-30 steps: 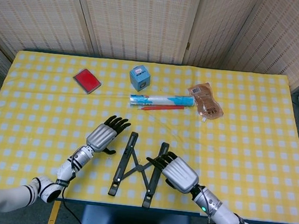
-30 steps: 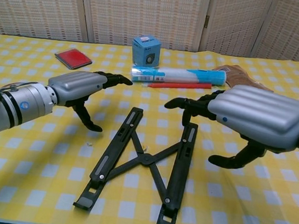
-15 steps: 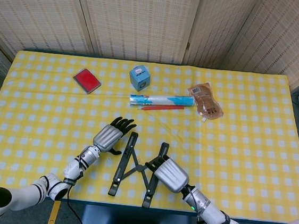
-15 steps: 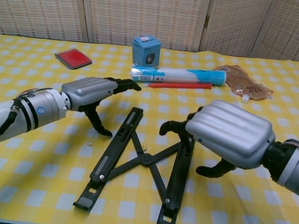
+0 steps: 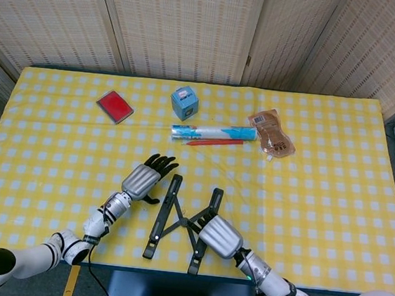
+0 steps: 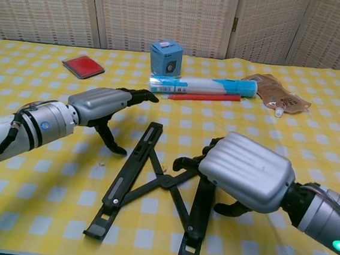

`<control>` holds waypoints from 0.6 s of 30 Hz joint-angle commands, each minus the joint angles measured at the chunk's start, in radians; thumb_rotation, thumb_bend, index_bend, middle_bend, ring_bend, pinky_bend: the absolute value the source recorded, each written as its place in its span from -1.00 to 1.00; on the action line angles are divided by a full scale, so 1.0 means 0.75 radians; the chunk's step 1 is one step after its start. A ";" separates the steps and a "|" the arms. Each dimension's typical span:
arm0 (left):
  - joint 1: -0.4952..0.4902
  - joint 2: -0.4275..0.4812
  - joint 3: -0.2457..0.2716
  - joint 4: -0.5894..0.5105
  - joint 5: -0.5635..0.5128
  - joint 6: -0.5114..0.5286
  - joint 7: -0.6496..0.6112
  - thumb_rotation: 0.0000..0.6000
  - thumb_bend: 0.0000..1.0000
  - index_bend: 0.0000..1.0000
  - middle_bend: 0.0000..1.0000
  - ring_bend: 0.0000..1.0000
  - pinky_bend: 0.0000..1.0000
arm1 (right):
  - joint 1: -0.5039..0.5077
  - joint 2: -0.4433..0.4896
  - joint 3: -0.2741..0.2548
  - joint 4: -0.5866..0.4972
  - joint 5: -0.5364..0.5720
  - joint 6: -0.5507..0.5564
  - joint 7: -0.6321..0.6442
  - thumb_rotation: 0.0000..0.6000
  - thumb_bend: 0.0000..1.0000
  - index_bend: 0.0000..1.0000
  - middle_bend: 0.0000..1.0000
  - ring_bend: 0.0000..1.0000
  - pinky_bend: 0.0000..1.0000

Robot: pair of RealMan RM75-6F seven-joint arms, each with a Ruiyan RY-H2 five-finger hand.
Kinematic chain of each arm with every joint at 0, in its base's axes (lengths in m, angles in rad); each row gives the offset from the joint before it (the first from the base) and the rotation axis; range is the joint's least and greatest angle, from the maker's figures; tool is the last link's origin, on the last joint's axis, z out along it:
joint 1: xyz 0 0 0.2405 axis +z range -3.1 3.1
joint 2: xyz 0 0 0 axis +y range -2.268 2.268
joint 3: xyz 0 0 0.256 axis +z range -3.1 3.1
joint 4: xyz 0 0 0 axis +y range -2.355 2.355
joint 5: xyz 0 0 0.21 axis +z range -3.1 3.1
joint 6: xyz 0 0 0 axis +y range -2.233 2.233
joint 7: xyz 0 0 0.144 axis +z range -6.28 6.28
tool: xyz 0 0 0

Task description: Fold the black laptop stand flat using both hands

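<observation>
Black laptop stand [image 5: 179, 221] lying spread in an X on the yellow checked bench [image 5: 333, 198], near its front edge, the two long rails joined by crossed links at a central pivot; it is not yet folded flat. The right hand [image 5: 218, 236] is set over the right rail of the stand, palm down, so that an inward push would, in all likelihood, swing that rail toward its partner. Its fingers [image 6: 186, 163] are curled loosely over the upper part of the rail near the pivot, neither pressed together nor widely spread; whether they actually bear on the rail or only overhang it cannot be told, since the back of the hand hides the contact in both views, and nothing is seen to be gripped. The left hand [image 5: 142, 179] is placed just beside the stand's left rail, apart from it, evidently positioned to brace or push that rail from the outer side. Its fingers [image 6: 138, 94] are extended and slightly spread, holding nothing, with the thumb pointing down toward the bench. Beyond the stand lie a blue and white tube [image 5: 213, 132] with a red pen [image 5: 214, 142] alongside, a blue box [image 5: 184, 102], a brown pouch [image 5: 271, 132] and a red card [image 5: 115, 105], all well apart from the stand.
</observation>
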 commanded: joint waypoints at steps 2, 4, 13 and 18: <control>0.000 0.000 0.000 -0.004 -0.002 -0.001 -0.006 1.00 -0.75 -1.00 -0.92 -1.00 -1.00 | 0.005 -0.032 -0.002 0.040 -0.018 0.017 0.015 1.00 -0.57 -0.44 0.08 0.00 0.00; 0.000 0.000 0.000 -0.005 -0.002 -0.002 -0.007 1.00 -0.75 -1.00 -0.92 -1.00 -1.00 | 0.009 -0.043 0.000 0.053 -0.021 0.017 0.019 1.00 -0.57 -0.44 0.08 0.00 0.00; 0.001 0.003 -0.002 -0.017 -0.014 -0.012 -0.003 1.00 -0.75 -1.00 -0.92 -1.00 -1.00 | 0.026 -0.075 0.002 0.094 -0.036 0.019 0.022 1.00 -0.57 -0.43 0.08 0.00 0.00; 0.003 0.004 -0.003 -0.023 -0.019 -0.015 -0.003 1.00 -0.75 -1.00 -0.92 -1.00 -1.00 | 0.031 -0.086 0.005 0.109 -0.039 0.023 0.023 1.00 -0.57 -0.43 0.08 0.00 0.00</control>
